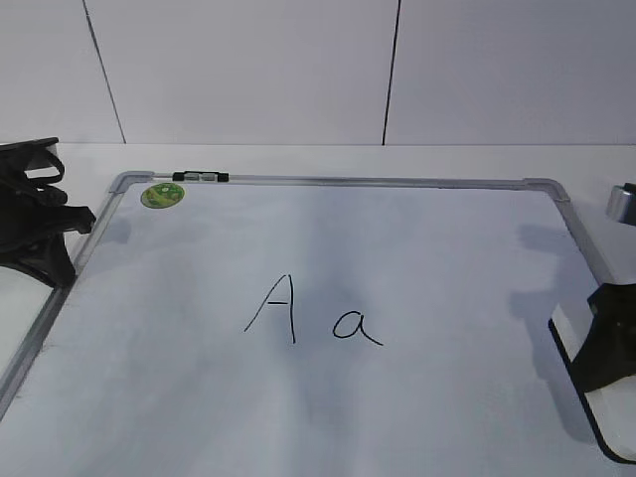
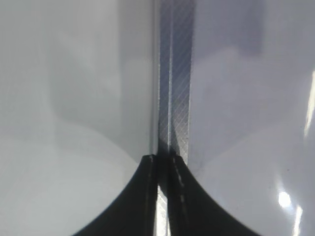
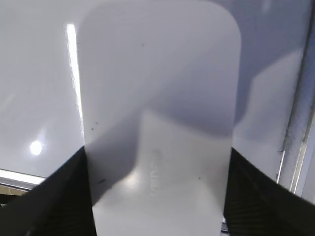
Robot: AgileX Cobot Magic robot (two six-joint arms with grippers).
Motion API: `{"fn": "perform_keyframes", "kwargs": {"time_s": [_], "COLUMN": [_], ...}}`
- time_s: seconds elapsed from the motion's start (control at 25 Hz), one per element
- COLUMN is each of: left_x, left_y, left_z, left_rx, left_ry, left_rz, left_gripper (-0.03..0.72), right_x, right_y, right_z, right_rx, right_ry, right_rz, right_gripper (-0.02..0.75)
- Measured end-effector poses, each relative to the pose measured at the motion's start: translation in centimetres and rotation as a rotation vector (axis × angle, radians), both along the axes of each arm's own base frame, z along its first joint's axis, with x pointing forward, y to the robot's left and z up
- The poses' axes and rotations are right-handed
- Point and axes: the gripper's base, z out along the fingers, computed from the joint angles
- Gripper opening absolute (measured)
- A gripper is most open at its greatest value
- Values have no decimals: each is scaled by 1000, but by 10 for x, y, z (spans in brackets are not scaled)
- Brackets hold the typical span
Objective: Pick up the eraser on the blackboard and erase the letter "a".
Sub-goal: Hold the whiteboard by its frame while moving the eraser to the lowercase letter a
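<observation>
Right fingers point(image 3: 157, 196) straddle the eraser point(image 3: 160, 98), one against each long side, gripping it flat on the blackboard point(image 1: 417, 268) near its right frame. Letter "a" point(image 1: 357, 327) sits well left of them. Left fingers point(image 2: 162, 196) pressed closed over the left frame.

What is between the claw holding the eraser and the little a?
Only bare white blackboard. In the exterior view, the right claw with the eraser sits at the board's right edge, and nothing lies between it and the letter "a".
</observation>
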Motion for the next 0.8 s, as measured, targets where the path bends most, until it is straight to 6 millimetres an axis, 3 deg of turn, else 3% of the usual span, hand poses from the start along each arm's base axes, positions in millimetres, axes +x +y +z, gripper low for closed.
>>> {"fn": "perform_keyframes", "kwargs": {"time_s": [0.32, 0.52, 0.8], "left_x": [0, 0, 0], "left_y": [0, 0, 0], "left_z": [0, 0, 0], "left_rx": [-5, -5, -5], "left_ry": [0, 0, 0], "left_rz": [3, 3, 3], "left_gripper": [18, 18, 18], "right_x": [19, 28, 47], "right_y": [6, 26, 57], "right_z": [-5, -6, 12], "right_rx": [-15, -90, -148], "right_ry": [52, 54, -12], "right_rz": [29, 106, 197], "right_gripper": [532, 532, 532]}}
